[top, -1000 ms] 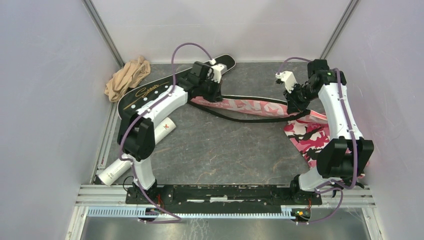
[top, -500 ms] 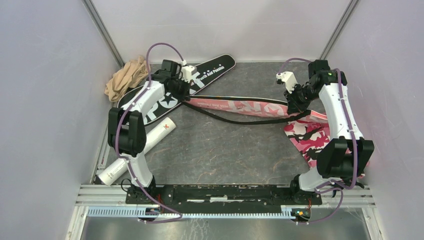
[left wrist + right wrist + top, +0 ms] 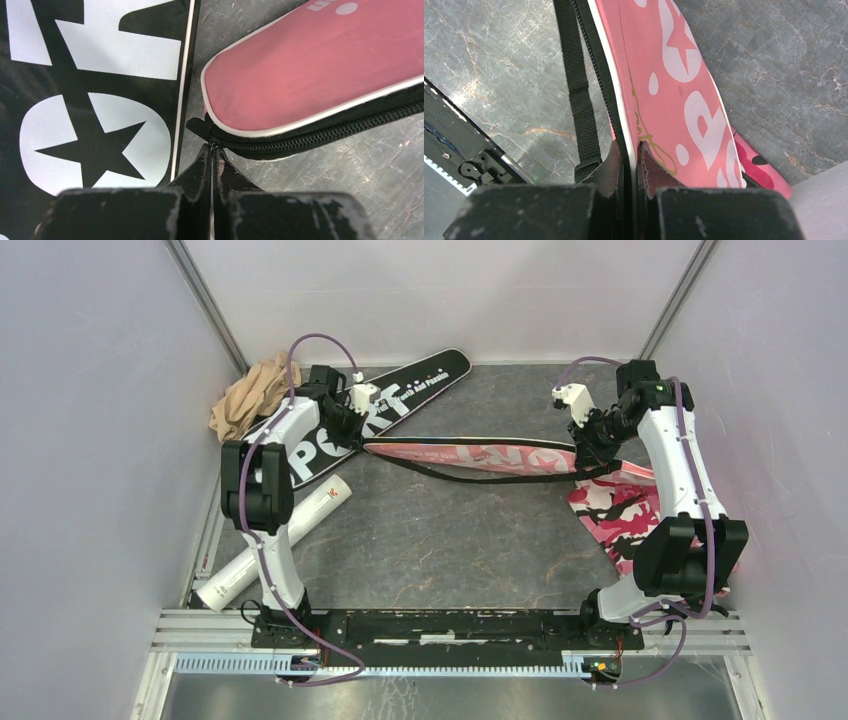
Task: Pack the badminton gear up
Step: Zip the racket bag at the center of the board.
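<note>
Pink racket-shaped fabric bag (image 3: 470,453) sits stretched mid-table between both arms: left gripper (image 3: 212,150) jaws pressed together on its zip end, right gripper (image 3: 630,150) pinching its edge. Zip looks closed, I reckon. Black racket-shaped bag (image 3: 425,378) and long white tube (image 3: 322,504) lie loose, so plenty left.

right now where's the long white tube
Top view: the long white tube lies at the table's left, just nearer than the black SPORT-lettered racket bag, partly under the left arm.

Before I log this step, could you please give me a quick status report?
Left gripper shut on zipper, tip of pink bag. Right gripper shut on bag's edge, other end. Black bag close beside left gripper.
</note>
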Tool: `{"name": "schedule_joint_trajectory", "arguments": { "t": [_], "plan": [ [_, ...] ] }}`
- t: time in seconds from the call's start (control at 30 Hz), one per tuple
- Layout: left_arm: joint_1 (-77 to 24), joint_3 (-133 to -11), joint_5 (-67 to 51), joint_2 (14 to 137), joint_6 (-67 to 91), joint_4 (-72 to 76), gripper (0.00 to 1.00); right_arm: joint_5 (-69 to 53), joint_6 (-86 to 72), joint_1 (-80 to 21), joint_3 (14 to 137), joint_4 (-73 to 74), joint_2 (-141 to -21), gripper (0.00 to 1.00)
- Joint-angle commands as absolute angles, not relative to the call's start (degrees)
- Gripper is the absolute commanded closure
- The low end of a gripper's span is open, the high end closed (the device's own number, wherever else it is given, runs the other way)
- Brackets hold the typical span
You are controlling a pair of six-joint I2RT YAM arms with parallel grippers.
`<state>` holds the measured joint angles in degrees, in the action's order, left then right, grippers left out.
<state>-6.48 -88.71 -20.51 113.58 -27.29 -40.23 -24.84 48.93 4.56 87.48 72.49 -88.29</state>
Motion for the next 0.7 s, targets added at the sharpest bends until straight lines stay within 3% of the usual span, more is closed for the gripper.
{"name": "schedule_joint_trajectory", "arguments": {
  "t": [0.0, 0.3, 0.47, 0.67],
  "plan": [
    [-4.83, -91.43, -17.81, 115.93, -33.62, -44.02, 0.98, -22.59, 47.81, 6.15, 88.86, 71.92, -87.37, 1.00],
    [-4.84, -93.35, -19.23, 117.86, -34.90, -45.72, 0.98, -23.73, 47.72, 6.13, 88.92, 71.93, -87.80, 1.00],
    [-4.88, -93.55, -20.99, 114.83, -37.28, -48.02, 0.74, -24.42, 48.07, 6.11, 90.01, 72.03, -88.27, 1.00],
    [-4.75, -93.86, -23.79, 107.56, -43.40, -51.05, 0.63, -23.56, 48.68, 6.00, 91.96, 71.99, -88.29, 1.00]
  ]
}}
